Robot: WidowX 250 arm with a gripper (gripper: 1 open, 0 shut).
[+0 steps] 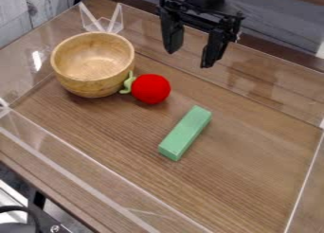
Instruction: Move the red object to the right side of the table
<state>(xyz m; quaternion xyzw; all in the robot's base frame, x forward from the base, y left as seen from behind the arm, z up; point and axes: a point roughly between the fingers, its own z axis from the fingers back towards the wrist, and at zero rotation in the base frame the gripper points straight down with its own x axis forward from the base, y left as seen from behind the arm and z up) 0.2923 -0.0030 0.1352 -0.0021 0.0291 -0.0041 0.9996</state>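
The red object [152, 89] is a small round ball with a light green leafy bit on its left side. It rests on the wood-grain table [253, 170], right beside the wooden bowl. My black gripper [190, 49] hangs above the table's far middle, up and to the right of the red object, pointing down. Its fingers are spread wide and hold nothing.
A wooden bowl [91, 64] stands at the far left, touching the red object's leaf. A green rectangular block [187, 133] lies diagonally near the table's middle. Low clear plastic walls [297, 204] edge the tabletop.
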